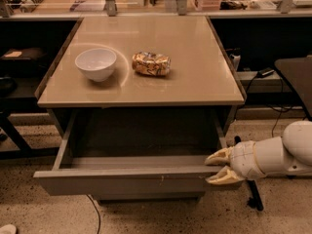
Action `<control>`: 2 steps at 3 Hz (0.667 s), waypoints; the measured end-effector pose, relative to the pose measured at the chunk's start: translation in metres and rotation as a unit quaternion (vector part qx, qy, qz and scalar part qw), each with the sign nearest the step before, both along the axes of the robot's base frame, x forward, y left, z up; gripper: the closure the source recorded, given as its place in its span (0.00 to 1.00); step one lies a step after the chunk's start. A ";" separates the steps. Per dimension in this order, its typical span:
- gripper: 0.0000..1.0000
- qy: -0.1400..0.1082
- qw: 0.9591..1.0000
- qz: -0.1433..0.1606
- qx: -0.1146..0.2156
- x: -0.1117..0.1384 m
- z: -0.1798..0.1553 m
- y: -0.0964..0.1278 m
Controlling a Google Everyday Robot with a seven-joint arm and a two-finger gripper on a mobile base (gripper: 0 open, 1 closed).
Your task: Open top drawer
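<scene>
The top drawer (122, 182) of the grey cabinet stands pulled far out toward me, its plain grey inside showing and nothing in it. My gripper (214, 168) comes in from the right on a white arm. Its two pale fingers (218, 156) sit spread at the right end of the drawer front, one above the rim and one below it. The lower drawer fronts are mostly hidden under the open drawer.
A white bowl (96, 64) and a crumpled golden snack bag (151, 64) lie on the tan tabletop (195, 77). A black cable (95, 213) runs on the speckled floor below the drawer. A dark chair (295, 77) stands at the right, with shelves behind.
</scene>
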State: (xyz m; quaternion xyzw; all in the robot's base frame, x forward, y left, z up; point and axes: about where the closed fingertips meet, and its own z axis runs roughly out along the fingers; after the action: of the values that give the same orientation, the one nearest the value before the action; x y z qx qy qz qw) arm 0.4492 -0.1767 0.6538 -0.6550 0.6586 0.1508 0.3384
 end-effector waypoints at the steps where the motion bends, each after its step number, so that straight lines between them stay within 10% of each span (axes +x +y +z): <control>1: 0.57 0.000 1.000 0.000 0.000 0.000 0.000 0.000; 2: 0.35 0.012 1.000 0.013 0.005 -0.011 0.000 -0.002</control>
State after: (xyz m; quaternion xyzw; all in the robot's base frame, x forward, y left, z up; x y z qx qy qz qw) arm 0.4383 -0.1782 0.6534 -0.6599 0.6533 0.1666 0.3316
